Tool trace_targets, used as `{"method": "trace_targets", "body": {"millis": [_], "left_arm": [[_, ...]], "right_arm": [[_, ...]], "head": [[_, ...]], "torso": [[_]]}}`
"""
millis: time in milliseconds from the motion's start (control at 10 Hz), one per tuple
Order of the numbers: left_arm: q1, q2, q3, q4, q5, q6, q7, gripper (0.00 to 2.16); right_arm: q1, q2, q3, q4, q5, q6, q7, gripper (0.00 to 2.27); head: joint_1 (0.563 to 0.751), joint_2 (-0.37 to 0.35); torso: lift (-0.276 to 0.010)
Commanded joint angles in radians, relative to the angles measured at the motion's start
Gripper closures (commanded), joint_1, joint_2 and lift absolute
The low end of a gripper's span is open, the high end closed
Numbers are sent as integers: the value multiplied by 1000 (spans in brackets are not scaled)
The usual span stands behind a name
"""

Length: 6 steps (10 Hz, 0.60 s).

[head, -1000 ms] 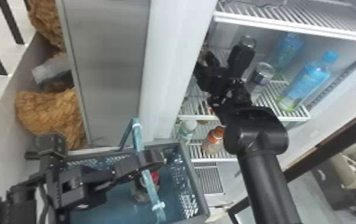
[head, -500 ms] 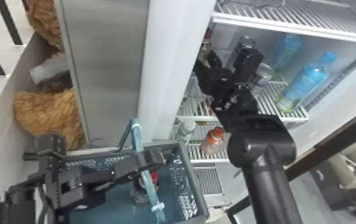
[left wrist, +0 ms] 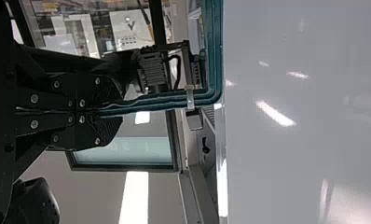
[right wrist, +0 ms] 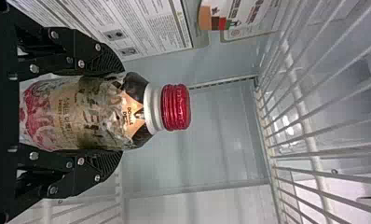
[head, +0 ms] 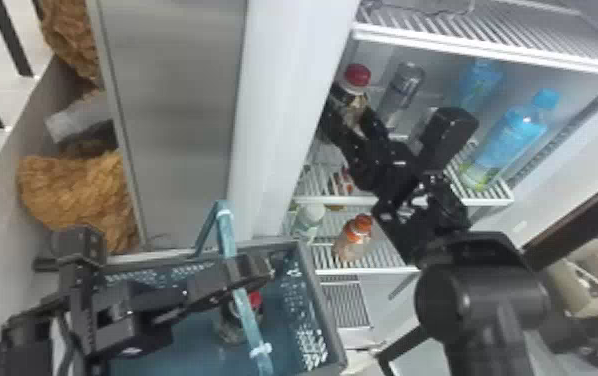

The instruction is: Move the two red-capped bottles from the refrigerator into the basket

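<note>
- Has a wire shelf [head: 488,47] overhead at upper right in the head view, a clear bottle [head: 403,90] and blue bottles [head: 508,137] right of the held red-capped bottle [right wrist: 90,114], a white panel [head: 293,120] close at left.
- Points cap-end toward the right wrist view's right edge, long axis along the fingers.
- Wears a printed red-and-cream label.
- Sits gripped in the right gripper [head: 350,112], upper centre.
- Clamps the basket handle [left wrist: 151,100] in the left gripper [head: 258,267].
- Contains, in the basket [head: 320,300], lower centre, another red-capped bottle [head: 231,327].
</note>
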Motion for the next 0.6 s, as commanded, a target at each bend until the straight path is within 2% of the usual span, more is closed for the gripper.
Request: {"method": "trace_targets", "body": {"millis": [0,500], "left_arm": [[0,0,0,0,0,0,0,1204],[5,-2,2,0,0,-2,0,1202]], "right_arm": [[70,-6,-18,-86,-21,30,0,1268],[296,-11,-76,-353,-77,118,17,1268]], "head": [[695,-285],[695,-308]], "torso": [[0],[0]]}}
